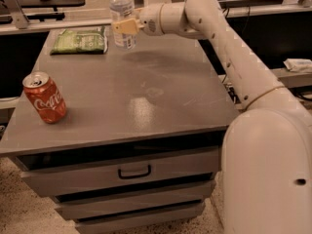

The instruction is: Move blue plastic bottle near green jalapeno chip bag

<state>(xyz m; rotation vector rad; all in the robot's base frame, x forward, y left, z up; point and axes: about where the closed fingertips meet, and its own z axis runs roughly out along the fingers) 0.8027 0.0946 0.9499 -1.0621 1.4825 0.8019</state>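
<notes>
The blue plastic bottle is a clear bottle with a white cap and pale label, upright at the far edge of the grey table. My gripper is shut on the bottle's middle, reaching in from the right. The green jalapeno chip bag lies flat at the table's far left corner, just left of the bottle with a small gap between them. Whether the bottle's base touches the tabletop cannot be told.
A red Coca-Cola can stands near the table's left front edge. The table has drawers below its front. My white arm spans the table's right side. Shelving and a rail run behind the table.
</notes>
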